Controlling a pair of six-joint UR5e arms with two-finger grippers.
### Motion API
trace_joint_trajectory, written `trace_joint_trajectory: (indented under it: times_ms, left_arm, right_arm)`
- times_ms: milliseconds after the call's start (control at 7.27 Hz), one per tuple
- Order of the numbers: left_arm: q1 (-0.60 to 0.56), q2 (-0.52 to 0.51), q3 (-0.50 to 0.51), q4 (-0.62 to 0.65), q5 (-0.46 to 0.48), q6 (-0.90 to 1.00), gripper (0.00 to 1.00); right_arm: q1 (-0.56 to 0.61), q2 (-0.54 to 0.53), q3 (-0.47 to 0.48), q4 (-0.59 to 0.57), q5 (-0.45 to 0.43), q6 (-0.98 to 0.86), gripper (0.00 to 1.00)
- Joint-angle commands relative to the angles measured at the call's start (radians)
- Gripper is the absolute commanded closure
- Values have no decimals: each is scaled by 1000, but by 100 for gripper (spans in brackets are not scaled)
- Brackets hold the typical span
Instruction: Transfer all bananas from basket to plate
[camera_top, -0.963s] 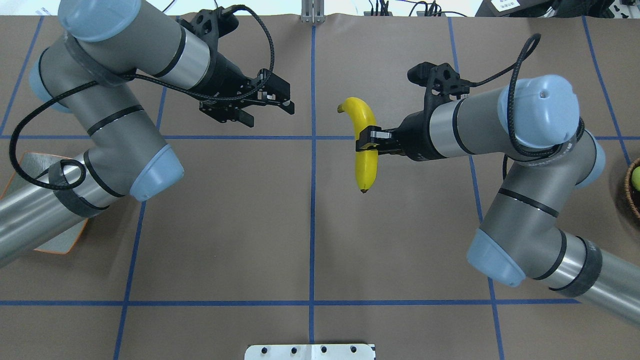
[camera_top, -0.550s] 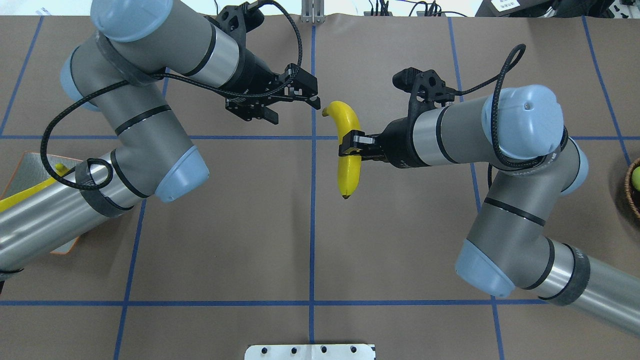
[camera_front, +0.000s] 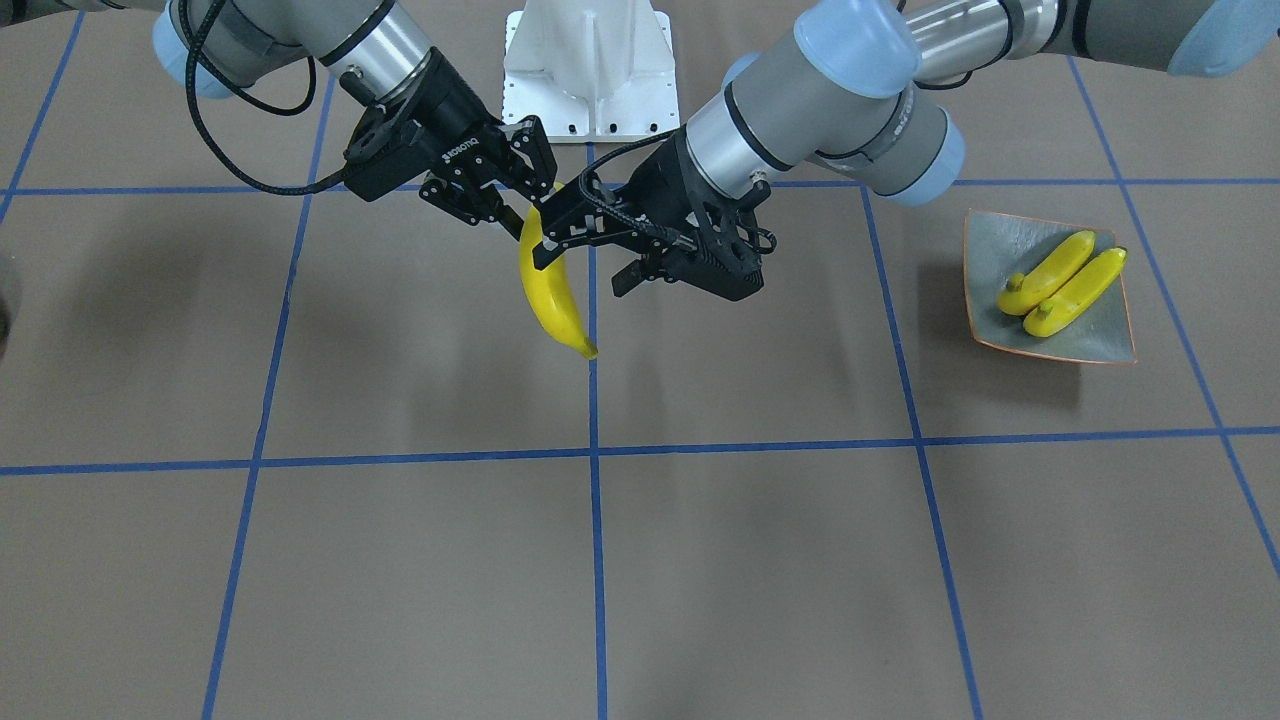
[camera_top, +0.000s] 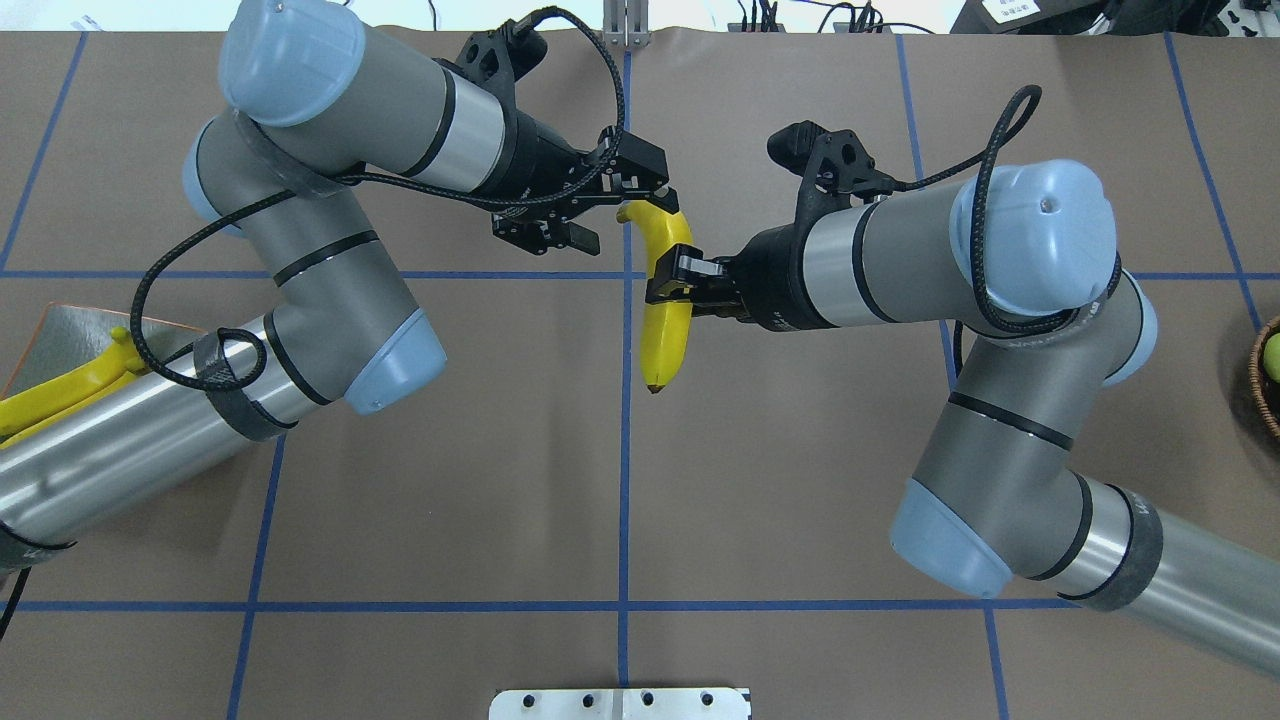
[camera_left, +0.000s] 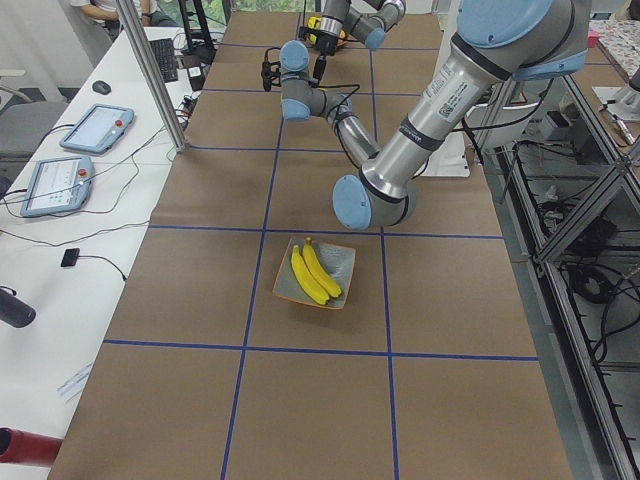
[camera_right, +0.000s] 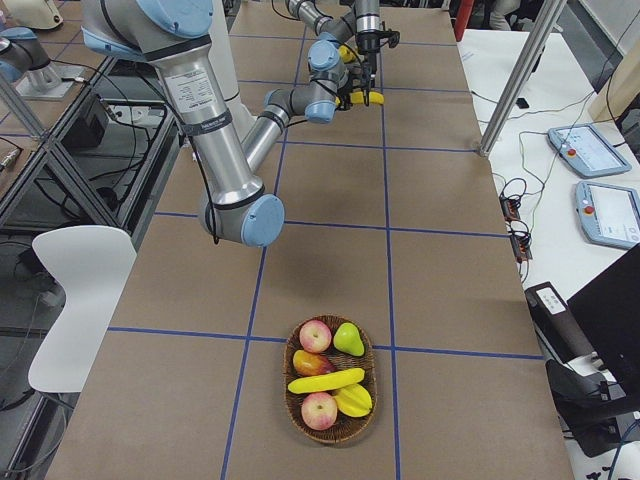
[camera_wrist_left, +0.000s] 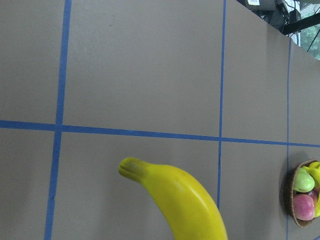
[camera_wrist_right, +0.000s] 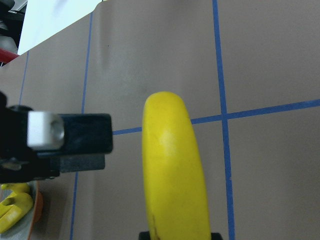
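**Table** (camera_top: 450, 500): brown surface, gridded with blue tape.

**Arms:** the right arm (camera_top: 1000, 260) and left arm (camera_top: 330, 270) both reach inward. Their tools meet over the middle tape line, in the table's far half.

**Basket** (camera_right: 335, 435): stands at the table's right end, well apart from both arms. One banana in basket (camera_right: 325, 381) lies across other fruit (camera_right: 316, 335).

**Plate** (camera_front: 990, 250): stands at the table's left end. The two bananas on plate (camera_front: 1045, 272) lie side by side, parallel and touching.

**Held banana** (camera_top: 665, 320): off the table, with its shadow on the surface below. It runs roughly along the middle tape line, stem end toward the far edge.

**Right gripper** (camera_top: 668, 280): pinching the held banana at about mid-length, one finger on each side.

**Left gripper** (camera_top: 625, 215): jaws spread, at the held banana's stem end.
- In the overhead view one finger lies just beside the stem.
- The right wrist view shows a left finger (camera_wrist_right: 70, 132) next to the fruit with a gap between them.
- The left wrist view shows the stem below the camera and no fingers.
- Whether any part of this tool touches the fruit cannot be told.
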Motion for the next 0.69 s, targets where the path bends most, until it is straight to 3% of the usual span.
trace_joint_trajectory:
  times_ms: [0,275,413,550]
  left_arm:
    - [11,-4,3,-11,2,-17,1]
    - [20,-10,3,-13,2,-21,7]
    - [21,-12,3,-13,2,-26,33]
    - [24,-12,2,-13,0,-29,76]
  right_arm:
    - [-1,4,-2,31,0,5,100]
    - [-1,5,0,34,0,5,100]
    - [-1,5,0,34,-2,5,100]
    - [-1,10,0,34,-2,5,100]
